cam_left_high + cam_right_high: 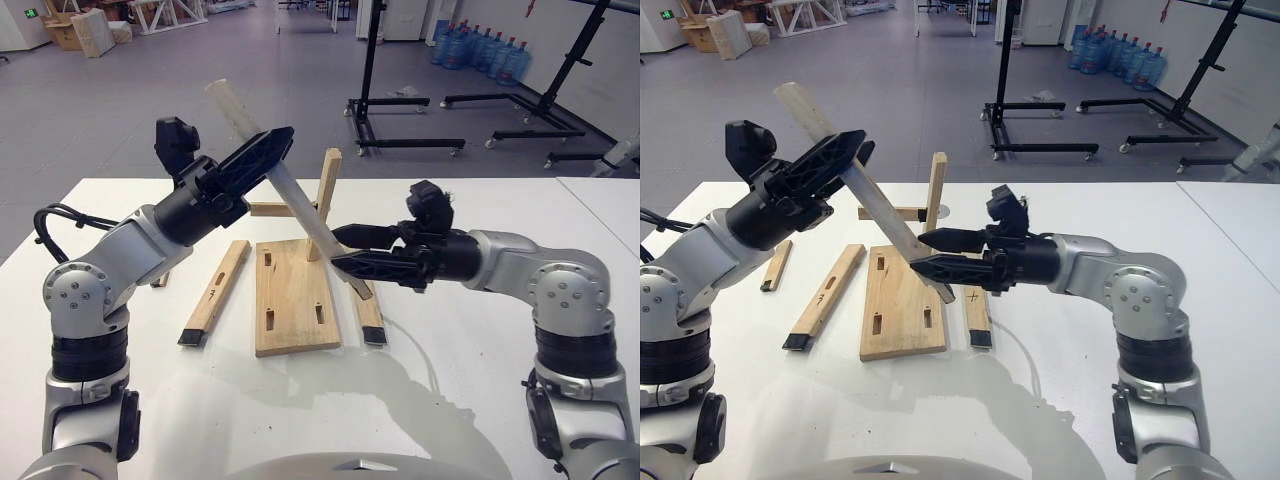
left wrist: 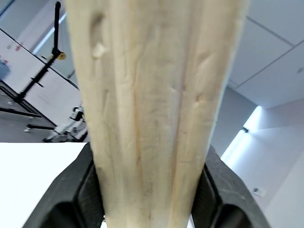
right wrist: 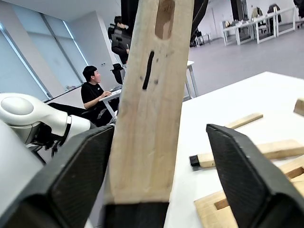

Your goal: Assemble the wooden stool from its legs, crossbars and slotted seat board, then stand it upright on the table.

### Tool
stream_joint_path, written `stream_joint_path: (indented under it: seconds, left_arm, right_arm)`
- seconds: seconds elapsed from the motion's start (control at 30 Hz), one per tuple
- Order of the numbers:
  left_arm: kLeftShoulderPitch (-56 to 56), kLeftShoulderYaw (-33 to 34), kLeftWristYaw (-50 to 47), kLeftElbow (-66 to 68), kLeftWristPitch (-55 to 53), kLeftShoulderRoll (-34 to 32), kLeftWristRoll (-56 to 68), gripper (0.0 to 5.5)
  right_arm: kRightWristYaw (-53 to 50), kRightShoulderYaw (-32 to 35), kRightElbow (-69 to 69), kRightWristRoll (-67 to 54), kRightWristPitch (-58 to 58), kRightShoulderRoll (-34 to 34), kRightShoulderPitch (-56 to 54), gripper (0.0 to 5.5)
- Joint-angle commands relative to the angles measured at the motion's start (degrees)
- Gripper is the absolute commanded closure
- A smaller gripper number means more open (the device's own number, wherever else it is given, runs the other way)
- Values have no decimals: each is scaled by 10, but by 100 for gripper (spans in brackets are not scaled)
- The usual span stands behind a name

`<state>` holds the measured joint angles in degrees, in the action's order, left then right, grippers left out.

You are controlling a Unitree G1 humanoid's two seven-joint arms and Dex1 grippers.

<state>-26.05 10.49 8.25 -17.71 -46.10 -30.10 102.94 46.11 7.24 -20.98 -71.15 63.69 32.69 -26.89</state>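
Seat board (image 1: 295,310) lies flat nearby; over it the left gripper (image 1: 275,146) pinches a leg (image 1: 300,212) slanting down to the right, between the right gripper's (image 1: 338,248) spread fingers.

Light: bright, even, from overhead.
Shadows: soft and pale on the near table (image 1: 450,345).
Focus: eye views sharp; the close leg (image 2: 156,109) slightly soft.

Both eye views look forward and down from the head, a little apart, sharing the table (image 1: 470,340), board (image 1: 295,300) and leg (image 1: 298,208). Each wrist view sits very near that leg: left facing upward, right across the table.
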Motion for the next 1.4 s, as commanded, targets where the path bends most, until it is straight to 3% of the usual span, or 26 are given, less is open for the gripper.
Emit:
stream_joint_path:
  seconds: [0.03, 0.1, 0.17, 0.23, 0.37, 0.5, 0.63, 0.77, 0.93, 1.17, 1.4]
  left_arm:
    - [15, 20, 50, 29, 7, -31, -95, 348]
    - [22, 39, 78, 39, 20, -52, -156, 348]
    - [35, 61, 102, 44, 47, -86, -245, 348]
    - [46, 80, 109, 47, 69, -109, -314, 348]
    - [53, 123, 118, 47, 77, -123, -353, 348]
    - [56, 137, 122, 39, 42, -131, -342, 348]
    - [66, 114, 124, 25, 23, -129, -373, 348]
    - [70, 110, 116, 19, 106, -108, -486, 348]
    - [79, 87, 176, 21, 204, -81, -576, 348]
    - [82, 61, 237, 61, 108, -59, -509, 348]
    - [64, 56, 249, 97, 106, -28, -522, 348]
  right_arm:
    - [16, 79, 4, -47, 2, 61, 4, 128]
    - [24, 95, 21, -8, -24, 93, 5, 128]
    - [27, 59, 2, 91, -84, 116, 30, 128]
    - [29, -8, -55, 177, -138, 116, 67, 128]
    - [38, -201, -128, 383, -269, 117, 134, 128]
    - [-36, -329, -72, 564, -353, 44, 98, 128]
    - [-103, -404, 29, 705, -409, -41, 38, 128]
    - [-108, -439, 70, 760, -408, -89, 12, 128]
    - [-61, -474, 59, 800, -383, -81, 10, 128]
    - [-24, -481, 72, 834, -361, -69, 2, 128]
    - [-4, -510, 145, 890, -411, -52, 9, 128]
